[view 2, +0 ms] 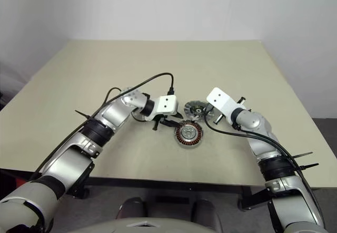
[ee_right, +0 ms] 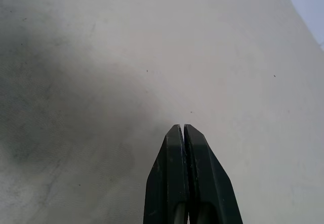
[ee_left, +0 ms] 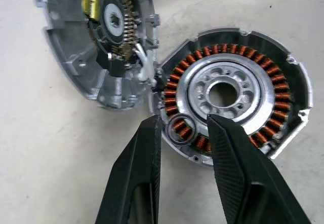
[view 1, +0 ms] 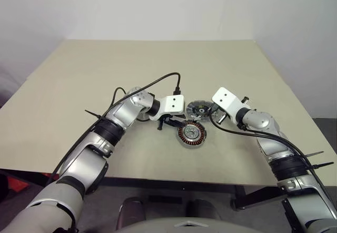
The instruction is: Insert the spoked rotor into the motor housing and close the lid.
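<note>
My left hand (ee_left: 183, 127), parted and empty, hovers at the motor housing (ee_left: 230, 92) rim; spoked rotor (ee_left: 223, 93) seated, lid (ee_left: 96, 41) adjacent.

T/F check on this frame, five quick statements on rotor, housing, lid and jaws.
1. The spoked rotor sits inside the motor housing. True.
2. The lid is closed over the housing. False: it lies open beside it, inner face up, their rims meeting.
3. The left gripper has its jaws shut. False: they stand apart over the housing's copper windings, holding nothing.
4. The right gripper has its jaws shut with nothing between them. True.
5. The housing lies at the table's far edge. False: it lies near the front edge, between the two arms.
</note>
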Tool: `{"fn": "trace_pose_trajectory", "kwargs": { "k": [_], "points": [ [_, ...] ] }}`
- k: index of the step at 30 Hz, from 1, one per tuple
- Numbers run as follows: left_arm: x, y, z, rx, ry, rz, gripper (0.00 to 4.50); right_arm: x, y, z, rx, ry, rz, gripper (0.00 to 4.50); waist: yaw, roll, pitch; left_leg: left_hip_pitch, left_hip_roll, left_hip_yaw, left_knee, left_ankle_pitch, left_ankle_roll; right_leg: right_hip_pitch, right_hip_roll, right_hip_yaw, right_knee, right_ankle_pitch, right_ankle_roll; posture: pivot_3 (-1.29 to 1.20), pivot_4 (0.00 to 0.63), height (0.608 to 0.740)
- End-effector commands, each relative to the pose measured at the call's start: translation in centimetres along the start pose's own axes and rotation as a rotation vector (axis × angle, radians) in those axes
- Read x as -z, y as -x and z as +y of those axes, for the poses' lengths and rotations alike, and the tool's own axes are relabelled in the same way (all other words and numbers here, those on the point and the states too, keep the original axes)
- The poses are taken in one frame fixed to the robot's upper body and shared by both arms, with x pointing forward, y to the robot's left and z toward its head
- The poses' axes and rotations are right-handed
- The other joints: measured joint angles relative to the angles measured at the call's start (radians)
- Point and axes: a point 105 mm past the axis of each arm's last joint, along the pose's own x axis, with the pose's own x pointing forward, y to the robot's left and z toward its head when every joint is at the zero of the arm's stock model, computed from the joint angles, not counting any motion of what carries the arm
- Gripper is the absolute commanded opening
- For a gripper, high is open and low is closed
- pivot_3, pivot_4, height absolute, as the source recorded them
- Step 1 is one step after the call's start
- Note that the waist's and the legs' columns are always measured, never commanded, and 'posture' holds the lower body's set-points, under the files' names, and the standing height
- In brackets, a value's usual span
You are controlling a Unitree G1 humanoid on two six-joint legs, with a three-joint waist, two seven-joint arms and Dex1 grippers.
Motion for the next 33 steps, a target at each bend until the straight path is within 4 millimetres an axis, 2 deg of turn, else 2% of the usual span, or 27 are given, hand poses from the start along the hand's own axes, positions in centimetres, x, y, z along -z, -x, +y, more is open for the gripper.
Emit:
{"fn": "trace_pose_trajectory", "kwargs": {
  "k": [1,17,33],
  "points": [
    [-0.9,0.4,-0.2,0.028,-0.051,-0.012,1.52,-0.9,0.0,-0.5,0.020,0.013,-0.035,0.00,0.000,0.000,0.000,0.000,0.000,0.000,0.000,0.000,0.000,0.000,0.000,0.000,0.000,0.000,0.000,0.00,0.000,0.740],
    [0.5,-0.1,-0.1,0.038,-0.093,0.046,1.52,-1.0,0.1,-0.3,0.015,0.016,-0.043,0.00,0.000,0.000,0.000,0.000,0.000,0.000,0.000,0.000,0.000,0.000,0.000,0.000,0.000,0.000,0.000,0.00,0.000,0.740],
    [-0.3,-0.6,0.9,0.011,-0.078,0.031,1.52,-1.0,0.1,-0.3,0.016,0.016,-0.046,0.00,0.001,0.000,0.000,0.000,0.000,0.000,0.000,0.000,0.000,0.000,0.000,0.000,0.001,0.000,0.000,0.00,0.000,0.740]
  ]
}}
